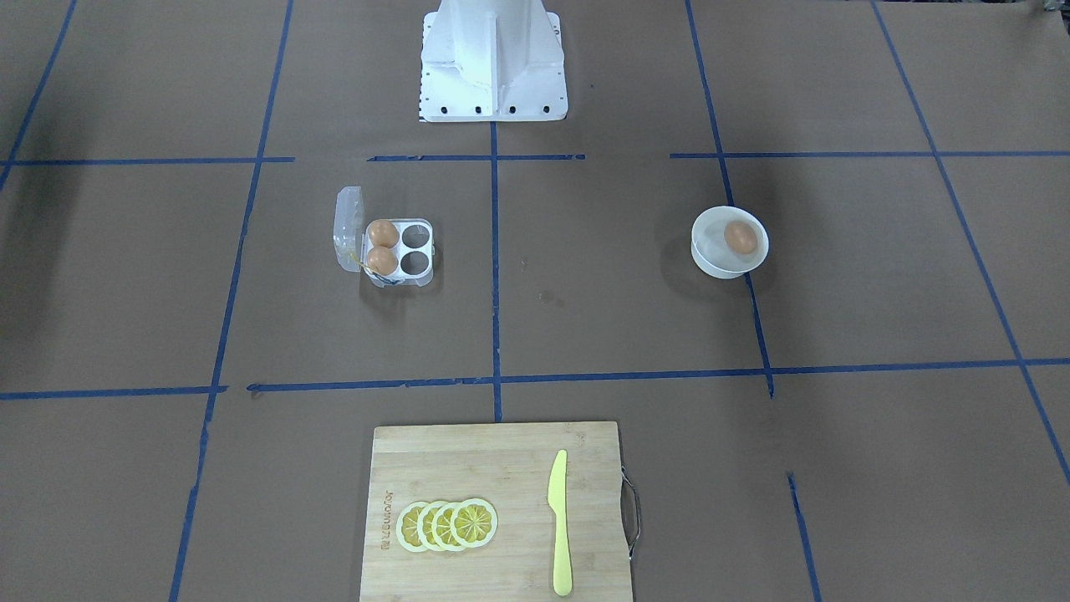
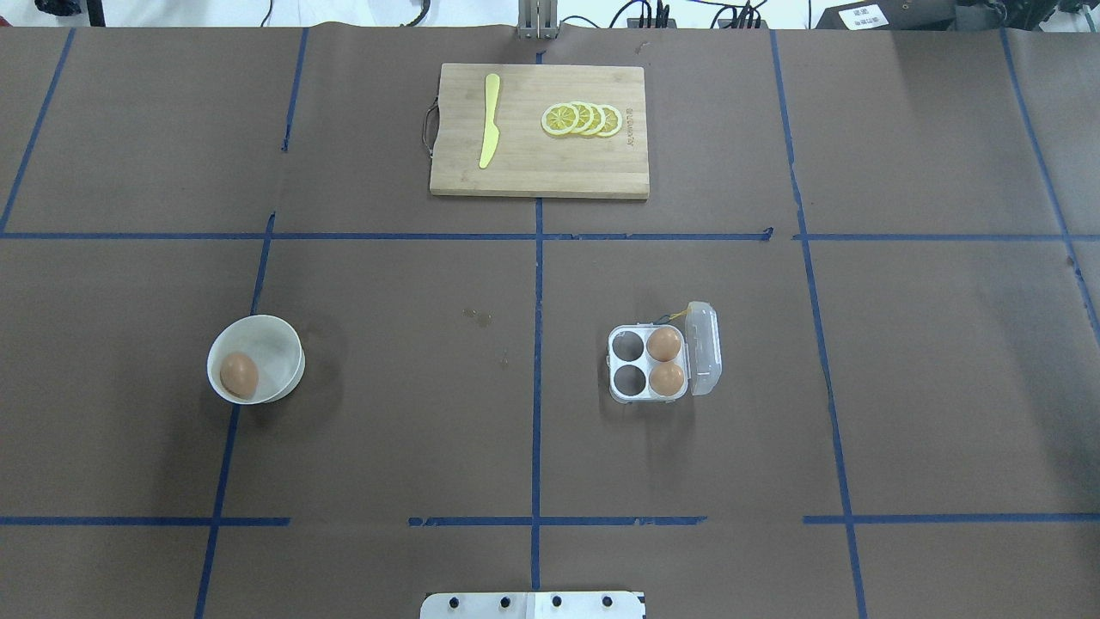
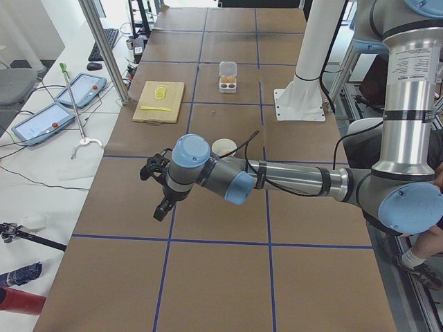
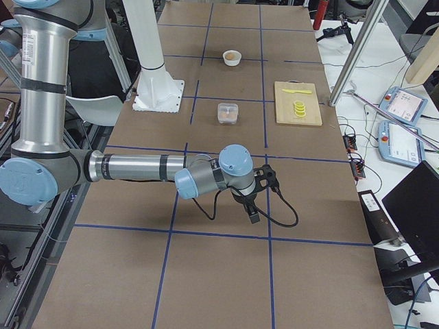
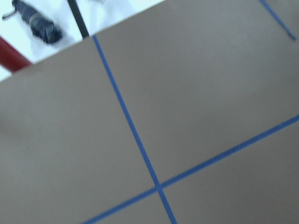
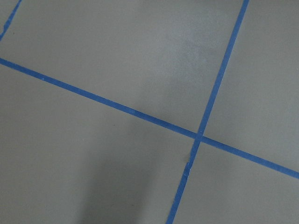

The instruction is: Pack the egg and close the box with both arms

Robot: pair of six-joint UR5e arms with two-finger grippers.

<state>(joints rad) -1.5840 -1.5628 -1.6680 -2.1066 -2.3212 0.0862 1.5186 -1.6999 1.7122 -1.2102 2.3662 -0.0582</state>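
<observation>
egg (image 2: 239, 375) in bowl (image 2: 280, 347), two eggs (image 2: 663, 344) in box (image 2: 613, 363)

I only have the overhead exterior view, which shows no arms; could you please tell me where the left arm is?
Observer: The grey tubular left arm stretches high over brown paper; its black left claw hangs farther left than the round white bowl.
Operator: And the right arm?
Observer: The right arm mirrors it, right claw farther right than the clear-plastic egg box.
Operator: Do the wrist cameras see eggs?
Observer: No, only paper, blue tape lines and, in the left one, red and black things past the table's edge.
</observation>
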